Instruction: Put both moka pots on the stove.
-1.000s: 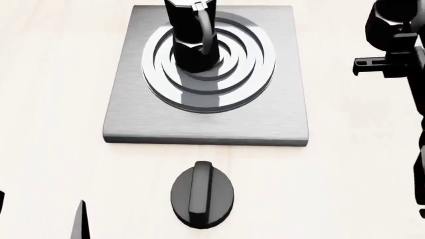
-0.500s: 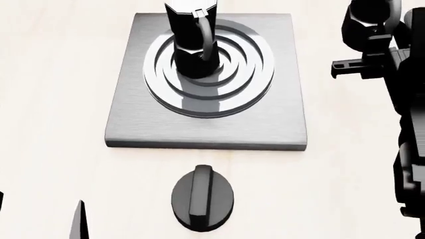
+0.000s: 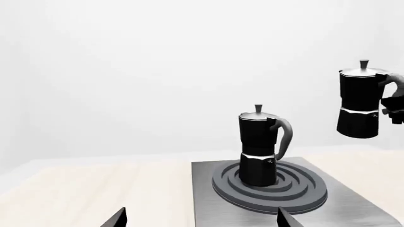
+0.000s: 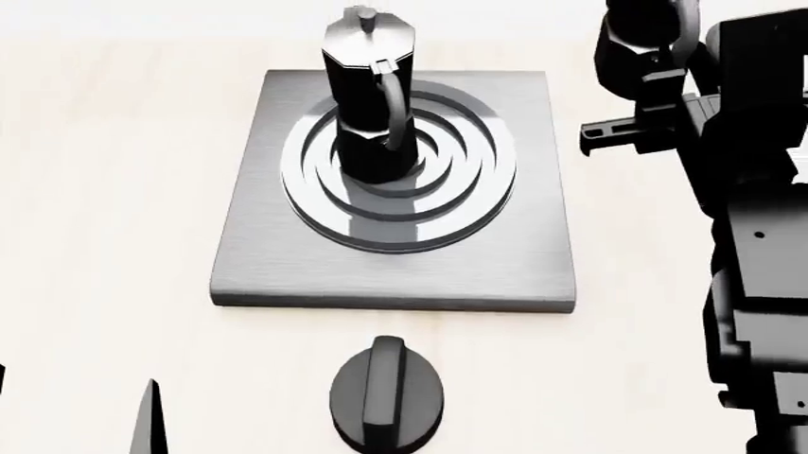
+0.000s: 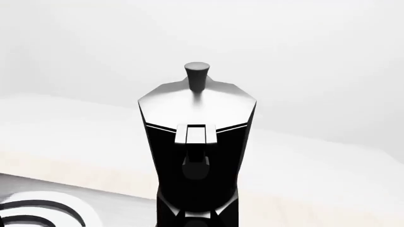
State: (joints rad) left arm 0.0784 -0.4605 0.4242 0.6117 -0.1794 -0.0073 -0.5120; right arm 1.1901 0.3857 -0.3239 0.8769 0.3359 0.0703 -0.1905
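The second moka pot (image 3: 358, 101) hangs in the air beside and above the stove (image 4: 397, 270), upright, lid level, its base clear of the plate. I judge it a stiff, fairly heavy thing with a glossy faceted skin that would slip under a pinch on the body; the curved handle is the sensible hold, and that is where my right gripper (image 3: 392, 105) seems to have it. In the left wrist view only a dark bit of that gripper shows at the handle side, so I take the jaws to be pinching the handle, though the fingers themselves are mostly cut off. In the right wrist view the pot (image 5: 197, 156) sits dead ahead of the jaws, handle toward them, lid hinge facing the camera.

The first moka pot (image 4: 369, 104) already stands upright on the stove's raised rings, near their centre, handle toward me. That leaves bare plate on the side nearest the carried pot.

My left gripper (image 4: 149, 421) rests low, well apart from both pots; I cannot tell how its jaws stand.
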